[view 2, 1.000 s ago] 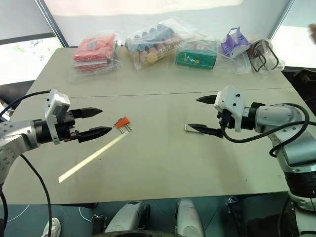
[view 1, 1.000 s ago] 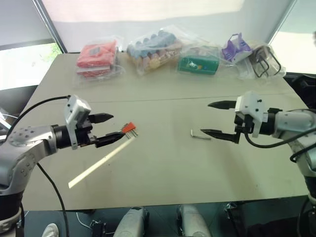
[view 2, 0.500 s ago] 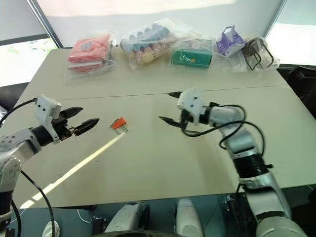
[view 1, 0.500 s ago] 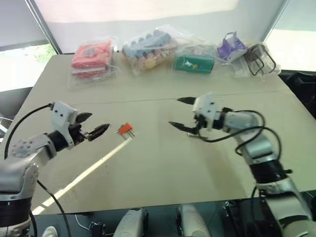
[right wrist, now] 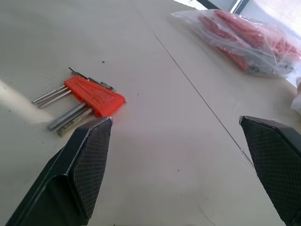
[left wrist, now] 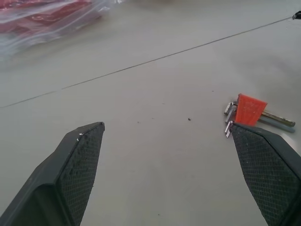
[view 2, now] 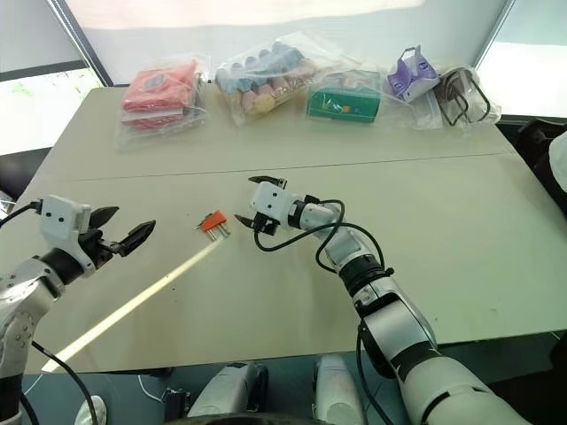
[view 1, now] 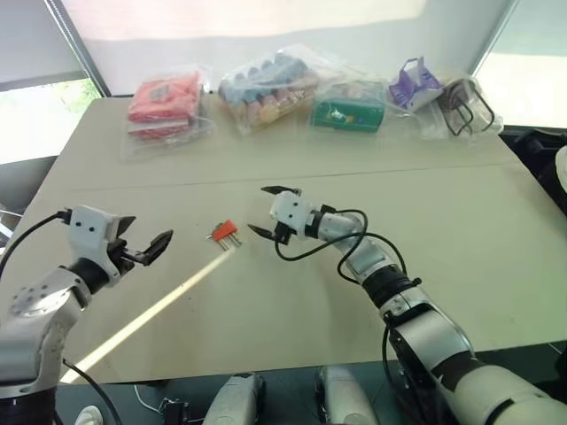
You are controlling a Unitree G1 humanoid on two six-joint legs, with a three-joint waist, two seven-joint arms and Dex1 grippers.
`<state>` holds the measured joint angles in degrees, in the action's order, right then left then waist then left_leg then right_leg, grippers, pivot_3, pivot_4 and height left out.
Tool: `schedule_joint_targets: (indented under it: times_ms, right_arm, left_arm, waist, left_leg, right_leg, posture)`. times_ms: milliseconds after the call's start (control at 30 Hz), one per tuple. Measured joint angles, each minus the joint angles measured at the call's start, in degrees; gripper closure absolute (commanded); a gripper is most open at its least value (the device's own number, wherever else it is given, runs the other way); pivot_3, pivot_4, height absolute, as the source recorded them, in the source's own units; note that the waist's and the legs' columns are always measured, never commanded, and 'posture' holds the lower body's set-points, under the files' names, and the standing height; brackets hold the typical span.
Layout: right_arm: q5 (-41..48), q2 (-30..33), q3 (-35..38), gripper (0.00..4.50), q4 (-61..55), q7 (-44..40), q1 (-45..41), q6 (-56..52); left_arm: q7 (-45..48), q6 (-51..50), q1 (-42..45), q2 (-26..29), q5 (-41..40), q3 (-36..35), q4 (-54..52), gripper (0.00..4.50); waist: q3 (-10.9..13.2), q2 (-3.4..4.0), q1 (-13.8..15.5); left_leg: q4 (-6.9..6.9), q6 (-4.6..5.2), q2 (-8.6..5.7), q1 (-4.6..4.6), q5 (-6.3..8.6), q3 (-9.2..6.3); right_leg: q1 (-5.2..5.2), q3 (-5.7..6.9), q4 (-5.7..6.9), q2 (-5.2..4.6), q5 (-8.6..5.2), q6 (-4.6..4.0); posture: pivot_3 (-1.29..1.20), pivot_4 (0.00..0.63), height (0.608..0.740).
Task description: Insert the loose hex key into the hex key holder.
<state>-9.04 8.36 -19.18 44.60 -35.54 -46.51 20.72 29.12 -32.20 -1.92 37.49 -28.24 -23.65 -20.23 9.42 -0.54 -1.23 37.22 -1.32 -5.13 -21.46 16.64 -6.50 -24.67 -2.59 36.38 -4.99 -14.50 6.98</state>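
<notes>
red-orange plastic hex key holder (view 1: 225, 231): light, stiff, likely skittish; pinch block flanks. right tool (view 1: 265, 211) released, at its 3 o'clock; left tool (view 1: 142, 239) released.

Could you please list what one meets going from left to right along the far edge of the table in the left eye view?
Red packet in clear plastic → clear bag of pastel-coloured round items → green box in clear plastic → purple plastic item in a bag → clear bag with a dark wire-framed object.
</notes>
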Motion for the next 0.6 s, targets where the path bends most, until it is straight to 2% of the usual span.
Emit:
schedule_joint_targets:
  times_ms: [333,600]
  right_arm:
    - [-4.21,-3.50,-1.21,0.00,7.90,2.13,-2.70,4.19]
    - [-6.56,-5.05,-2.65,0.00,9.71,2.61,-3.38,6.42]
  left_arm:
    - [-1.01,-0.13,-0.77,-0.02,-0.05,-0.44,-1.54,0.05]
    - [-2.10,-0.17,-2.56,-0.69,-0.55,-1.30,-3.74,0.05]
  waist:
    - [0.00,0.00,-1.12]
    - [-0.01,0.00,-1.50]
  left_leg:
    - [-0.03,-0.02,0.00,0.01,-0.01,-0.05]
    - [-0.08,-0.03,0.00,0.02,-0.01,-0.02]
  right_leg:
    - [-0.02,0.00,0.08,0.02,0.00,0.00]
    - [-0.22,0.00,0.40,0.01,0.00,-0.01]
  posture:
    - [0.00,0.150,0.740]
    - [0.00,0.150,0.740]
